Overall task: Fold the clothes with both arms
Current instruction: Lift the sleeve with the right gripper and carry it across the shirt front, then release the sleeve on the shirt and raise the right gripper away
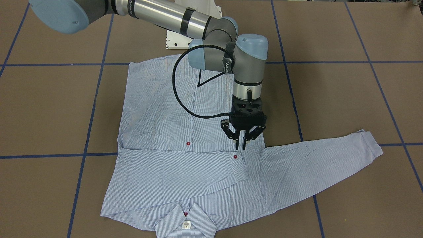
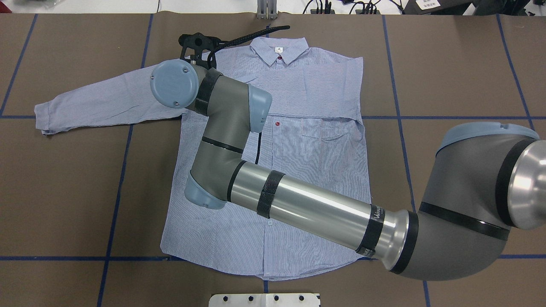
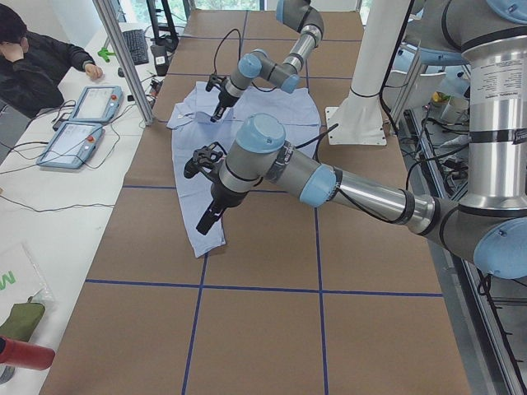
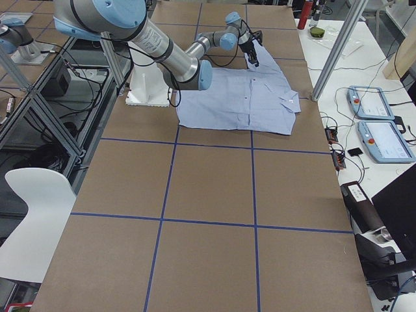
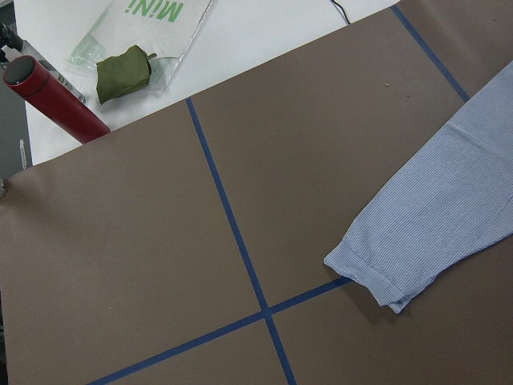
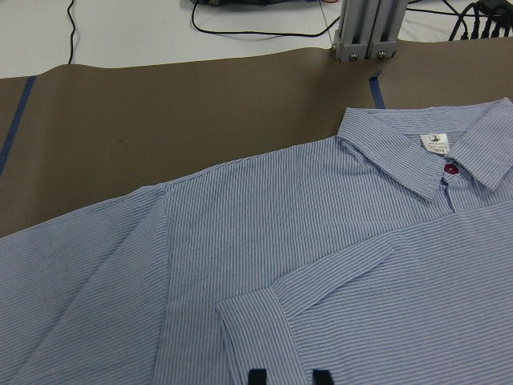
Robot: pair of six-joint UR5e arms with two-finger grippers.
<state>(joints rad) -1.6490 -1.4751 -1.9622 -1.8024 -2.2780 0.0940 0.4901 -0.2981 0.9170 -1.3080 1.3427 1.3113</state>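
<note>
Shirt (image 1: 158, 132), thin striped fabric w/ soft creases, is lying flat, buttons up, on the brown paper surface (image 1: 330, 99); one sleeve (image 1: 178, 172) is lying folded across the chest, the other sleeve (image 1: 324, 158) stretching out over open paper. Right fingers (image 1: 237, 142) are pointing down by the folded cuff (image 1: 239, 167), slightly parted, gripping nothing. Left fingers (image 3: 207, 220) are showing only in the left-end view: can't tell their state.

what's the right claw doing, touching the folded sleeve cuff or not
Cannot tell. In the front-facing view the right claw points down by the cuff, but that steep angle hides any gap, and the wrist view shows no contact point either.
</note>
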